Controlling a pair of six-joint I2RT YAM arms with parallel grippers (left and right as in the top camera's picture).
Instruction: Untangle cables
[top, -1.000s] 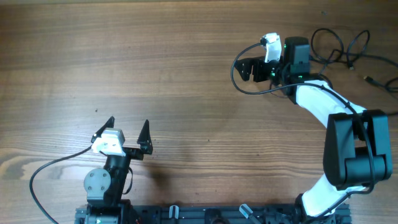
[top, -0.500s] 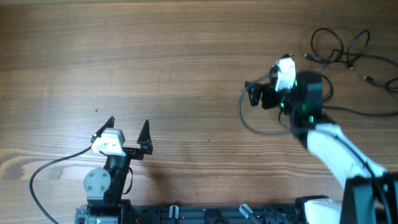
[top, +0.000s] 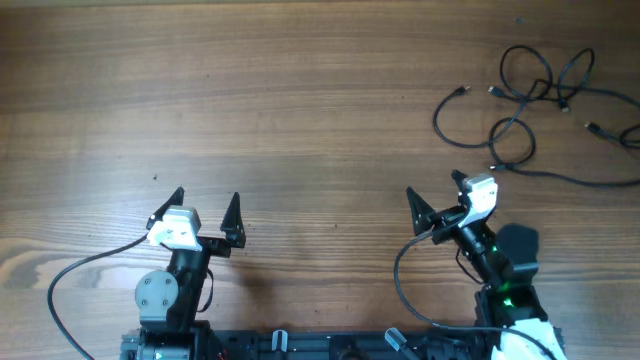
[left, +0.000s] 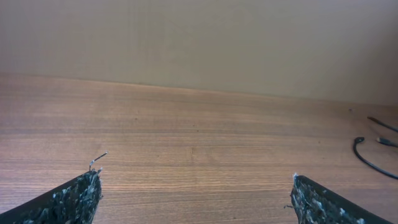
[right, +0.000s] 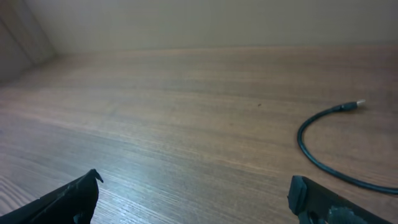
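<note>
The cables (top: 530, 100) are thin black cords lying in loose loops at the far right of the wooden table, several small plug ends showing. One cable end with a silvery plug (right: 357, 104) curves across the right wrist view, and cable ends show at the right edge of the left wrist view (left: 373, 155). My right gripper (top: 437, 198) is open and empty near the front of the table, well short of the cables. My left gripper (top: 207, 203) is open and empty at the front left.
A thick black robot wire (top: 75, 275) loops on the table by the left arm's base, and another (top: 400, 290) loops by the right arm's base. The wooden table (top: 280, 110) runs to a plain wall at the back.
My right arm has pulled back from beside the cables at the far right to the front of the table, leaving the cables spread in loose loops. The left arm has not moved.
</note>
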